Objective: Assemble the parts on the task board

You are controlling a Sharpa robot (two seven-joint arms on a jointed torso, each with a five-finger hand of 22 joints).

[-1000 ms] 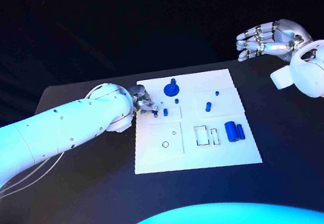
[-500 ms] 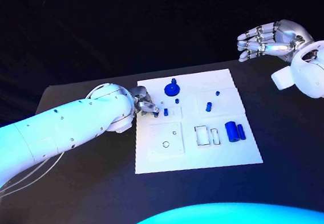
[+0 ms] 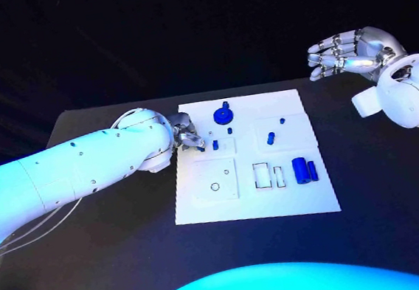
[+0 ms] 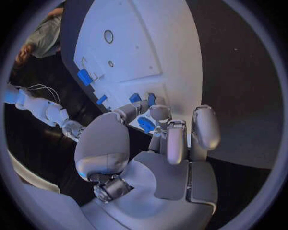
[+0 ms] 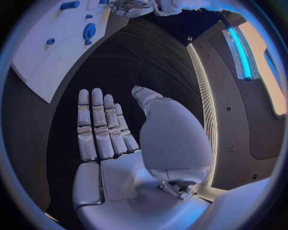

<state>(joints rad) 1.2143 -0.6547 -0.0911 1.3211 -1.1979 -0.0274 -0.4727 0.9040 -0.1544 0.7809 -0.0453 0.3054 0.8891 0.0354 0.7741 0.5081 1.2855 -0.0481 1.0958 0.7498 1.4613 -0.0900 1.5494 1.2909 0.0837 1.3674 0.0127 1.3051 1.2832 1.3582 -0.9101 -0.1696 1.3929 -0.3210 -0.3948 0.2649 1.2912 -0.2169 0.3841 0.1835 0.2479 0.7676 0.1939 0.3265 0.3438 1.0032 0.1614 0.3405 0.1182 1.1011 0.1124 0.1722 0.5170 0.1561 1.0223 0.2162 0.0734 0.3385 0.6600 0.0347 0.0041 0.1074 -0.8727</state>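
The white task board (image 3: 296,198) lies in the middle of the black table. My left hand (image 3: 189,139) rests at its far left edge with its fingers curled in. The fingertips (image 4: 160,114) are bunched close to a small blue part (image 3: 215,145); whether they grip it is unclear. Beyond it stand a round blue part (image 3: 223,115) and two small blue pegs (image 3: 230,130) (image 3: 270,138). Two blue cylinders (image 3: 304,169) lie at the board's right side. My right hand (image 3: 351,50) hangs high over the table's far right corner, fingers loosely curved and palm (image 5: 114,167) bare.
A ring-shaped hole (image 3: 214,187) and two rectangular slots (image 3: 268,174) mark the board's near half. Black table (image 3: 106,236) surrounds the board on all sides. The left arm (image 3: 74,170) stretches across the table's left part.
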